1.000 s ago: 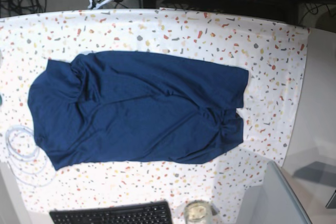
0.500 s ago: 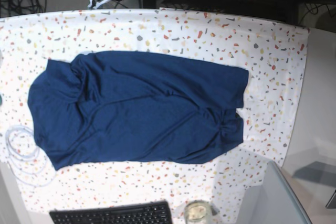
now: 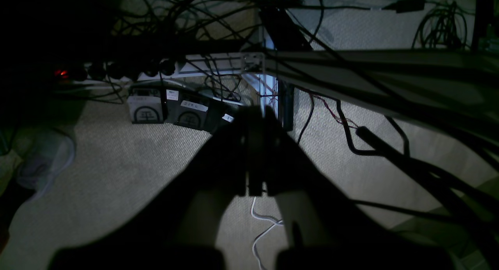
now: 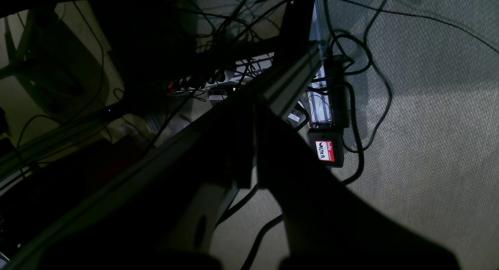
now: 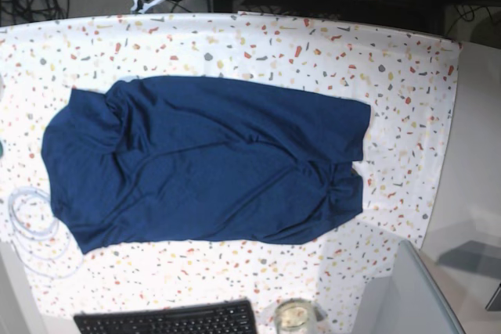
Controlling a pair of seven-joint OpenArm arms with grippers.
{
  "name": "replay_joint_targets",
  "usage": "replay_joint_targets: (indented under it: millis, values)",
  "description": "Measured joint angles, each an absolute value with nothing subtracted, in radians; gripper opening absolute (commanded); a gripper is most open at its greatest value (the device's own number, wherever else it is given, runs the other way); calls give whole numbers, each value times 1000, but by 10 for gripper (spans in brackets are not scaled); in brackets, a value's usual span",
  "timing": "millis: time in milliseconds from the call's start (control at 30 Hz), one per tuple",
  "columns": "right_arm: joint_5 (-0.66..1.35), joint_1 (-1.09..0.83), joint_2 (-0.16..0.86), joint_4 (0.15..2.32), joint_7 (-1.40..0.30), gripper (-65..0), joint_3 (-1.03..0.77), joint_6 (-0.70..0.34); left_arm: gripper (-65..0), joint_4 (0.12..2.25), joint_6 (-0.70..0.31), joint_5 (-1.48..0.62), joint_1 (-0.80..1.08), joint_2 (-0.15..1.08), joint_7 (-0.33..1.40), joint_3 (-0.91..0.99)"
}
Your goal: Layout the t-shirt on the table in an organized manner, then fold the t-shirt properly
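navy t-shirt (image 5: 205,162) spread across the middle of the table (image 5: 407,84) in the base view, lying flat with its long side running left to right, wrinkled in soft folds near the left end and bunched into a small pucker at the lower right corner. speckled cover showing on all sides of the cloth. coiled white cable (image 5: 31,228) on the cover just off the shirt's lower left edge, black keyboard (image 5: 168,320) at the near edge, small glass jar (image 5: 294,317) just right of it, grey panel (image 5: 415,295) at the near right corner. neither arm over the table. left gripper (image 3: 255,153) seen from its wrist camera as a dark silhouette above carpet and tangled wires, jaws pressed together, nothing between them. right gripper (image 4: 253,145) likewise dark against carpet and a metal frame, jaws pressed together and empty, with a black box bearing a red name sticker (image 4: 324,150) just to its right.
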State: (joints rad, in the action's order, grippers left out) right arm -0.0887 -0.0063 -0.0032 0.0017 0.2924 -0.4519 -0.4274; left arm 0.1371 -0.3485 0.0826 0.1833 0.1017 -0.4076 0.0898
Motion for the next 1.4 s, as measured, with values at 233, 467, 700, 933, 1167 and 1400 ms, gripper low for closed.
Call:
replay_joint_targets:
  millis: [233,467,700,933,1167,1400]
  values:
    - [-89,-6,-3,2,292,-635,-452,-427,-650,137,-348,80,181,113,-408,95]
    - [-89,7,-3,2,292,-635,-452,-427,-650,135,-348,82,181,109,-408,90]
    - [-89,5,-3,2,295,-642,-452,-427,-650,133,-348,82,183,109,-408,90]
    - [-86,-34,-2,21,308,-642,-452,-427,-650,133,-348,78,181,109,-406,96]
    - [-89,-162,-6,87,289,-642,-452,-429,-650,133,-348,78,181,108,-407,96]
    - [-85,-149,-3,106,307,-635,-451,-430,-650,133,-348,78,181,109,-407,96]
